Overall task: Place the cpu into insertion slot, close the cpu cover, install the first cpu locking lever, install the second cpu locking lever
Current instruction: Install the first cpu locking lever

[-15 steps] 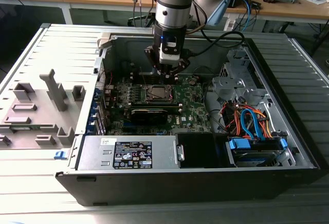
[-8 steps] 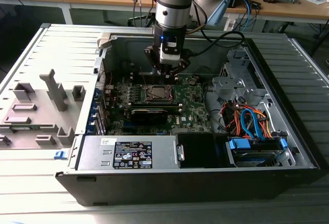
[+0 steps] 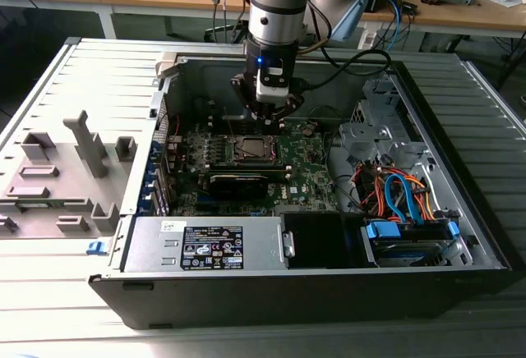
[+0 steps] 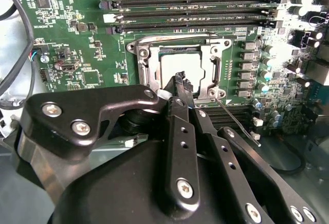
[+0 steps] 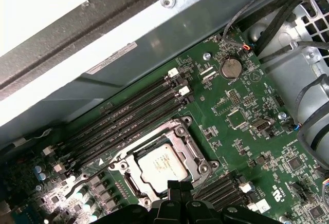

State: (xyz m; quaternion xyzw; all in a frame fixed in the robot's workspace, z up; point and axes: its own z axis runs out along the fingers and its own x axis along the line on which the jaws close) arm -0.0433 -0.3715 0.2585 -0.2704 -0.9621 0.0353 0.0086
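- Computer case (image 3: 246, 296): lies open on its side on a ribbed surface, with the arm (image 3: 282, 5) reaching down into it from above.
- Motherboard (image 4: 77, 8): green board on the case floor; the long memory slots (image 4: 195, 8) run just beside the socket area.
- Gripper (image 4: 182, 81): hangs directly over the socket in the exterior view. In both wrist views its fingers are drawn narrow, tips together, with nothing seen between them. The tips sit at the socket's near edge; whether they touch it cannot be told.
- Insertion slot (image 4: 134, 47): silver-rimmed square socket near the board's middle, already occupied.
- Cpu cover (image 4: 206, 75): silver frame that appears to lie flat over the socket, its window showing the chip.
- Cpu (image 4: 177, 62): seated in the insertion slot; its top reads pale silver through the window.
- Locking lever (image 4: 237, 122): thin wire rod running out from the socket corner beside the fingertips, apparently not yet latched.
- Step in hand, as a judgement: the first locking lever. Done well, the closed tips would bear on the rod near its free end, not at its hinge. They would carry it down and sideways under its catch. The pads should stay off the chip's top and the memory slots, and the cover must stay flat throughout.
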